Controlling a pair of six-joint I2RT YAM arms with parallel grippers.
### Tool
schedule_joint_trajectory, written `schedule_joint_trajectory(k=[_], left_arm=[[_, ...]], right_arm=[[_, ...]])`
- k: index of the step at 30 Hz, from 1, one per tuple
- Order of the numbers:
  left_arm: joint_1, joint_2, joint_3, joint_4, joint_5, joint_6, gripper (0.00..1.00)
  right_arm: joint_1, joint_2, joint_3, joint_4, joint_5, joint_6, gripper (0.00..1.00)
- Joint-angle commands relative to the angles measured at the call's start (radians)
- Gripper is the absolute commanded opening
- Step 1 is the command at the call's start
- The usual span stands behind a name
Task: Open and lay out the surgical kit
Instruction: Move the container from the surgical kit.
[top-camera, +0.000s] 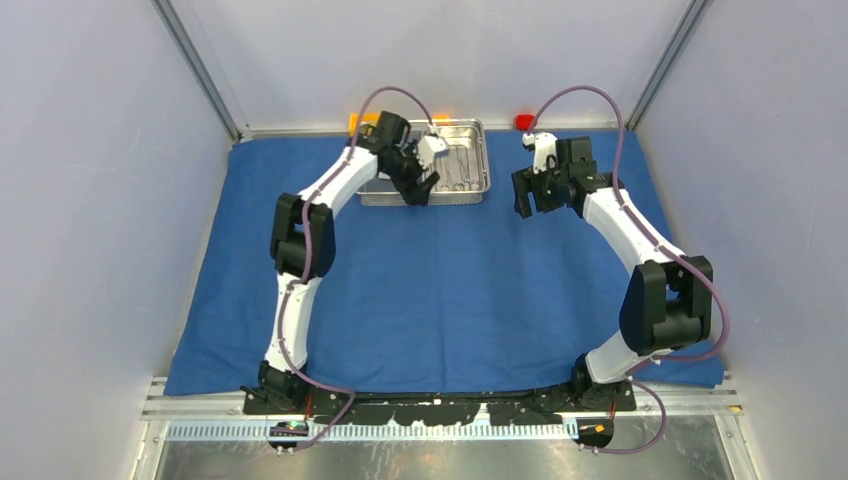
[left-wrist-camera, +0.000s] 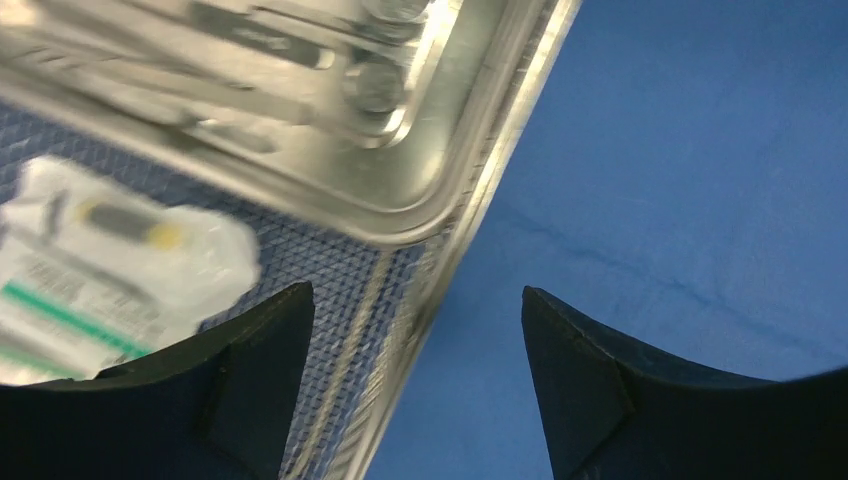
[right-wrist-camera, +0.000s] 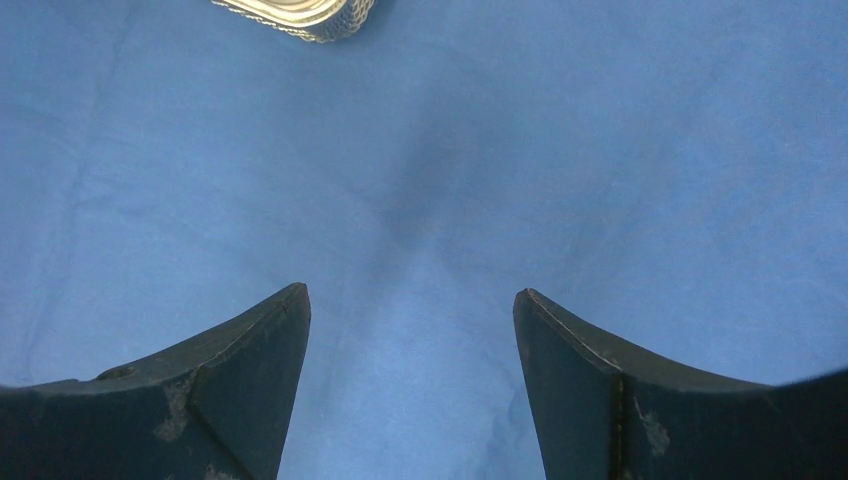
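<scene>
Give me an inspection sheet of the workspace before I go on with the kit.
Surface: blue cloth spread flat, with soft creases.
Job's things: wire-mesh basket at far centre; steel tray inside it, holding blurred metal instruments; white packet on the mesh beside the tray.
Clutter: red block and orange block at the far edge.
Grippers: left gripper open, basket rim between its fingers, contact unclear; right gripper open over bare cloth, right of the basket.
Cables: a purple cable arches over each wrist; no snag seen.
Surroundings: pale walls, metal frame posts at the far corners.
</scene>
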Motion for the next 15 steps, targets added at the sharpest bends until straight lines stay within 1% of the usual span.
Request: schedule_joint_trajectory(k=[1,4,9,14,15], left_arm=[[-0.049,0.06,0.041,-0.11,-0.047,0.184,0.76],[-0.071,0.094,0.062,-0.101,-0.061,0.183,0.67],[-0.11,0.14,0.131,-0.152,-0.059,0.206,0.43],[-0.16,0.178,0.208,-0.251,-0.072,0.303,0.14],[-0.172,0.179,0.211,-0.257,-0.081,0.322,0.05]], right_arm=[[0.0,-0.005,-0.001,0.018,0.026,-0.03,0.79],[0.001,0.0,-0.001,0.015,0.033,-0.036,0.78],[-0.005,-0.004,-0.002,0.008,0.051,-0.042,0.77],[-0.03,-0.038,-0.01,-0.01,0.099,-0.031,0.76],[-0.035,-0.052,-0.017,-0.011,0.131,-0.027,0.75]])
